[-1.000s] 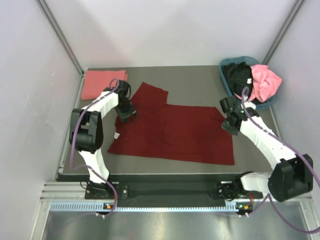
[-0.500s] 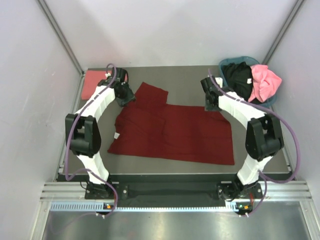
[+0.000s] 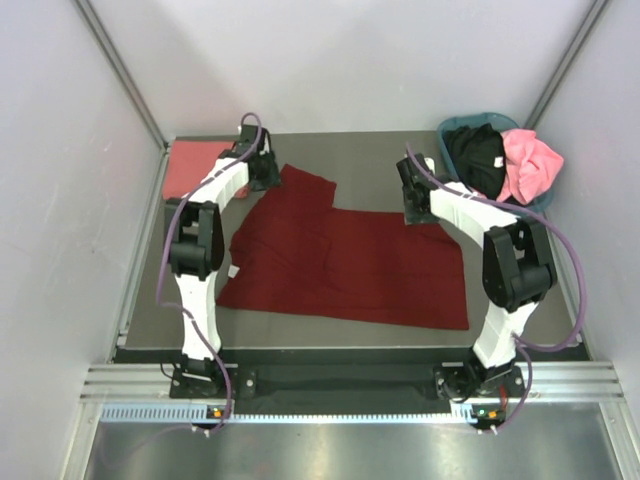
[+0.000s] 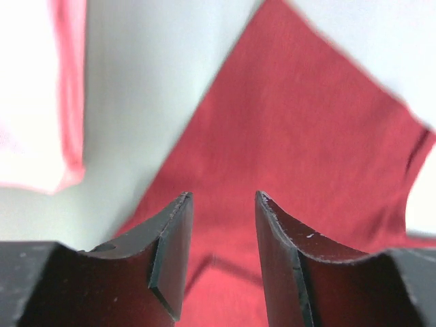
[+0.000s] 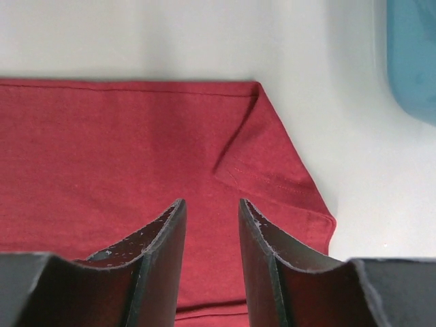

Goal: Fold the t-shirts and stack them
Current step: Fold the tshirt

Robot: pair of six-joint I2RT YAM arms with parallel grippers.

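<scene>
Maroon cloth lies spread flat across the middle of the grey surface: the dark maroon red t-shirt, with one sleeve reaching toward the far left and another at its far right corner. The left arm reaches to the far-left sleeve, and in the left wrist view its jaws stand spread above the maroon cloth with nothing between them. The right arm reaches to the far-right sleeve; the right wrist view shows its jaws also parted and empty, over the sleeve's stitched hem. A folded salmon-pink t-shirt rests in the far left corner of the surface, just beside the left arm's jaws and apart from the maroon one. In the far right corner a teal-blue basket holds the black t-shirt and the bright pink t-shirt, bunched together, the pink one spilling over its right rim.
</scene>
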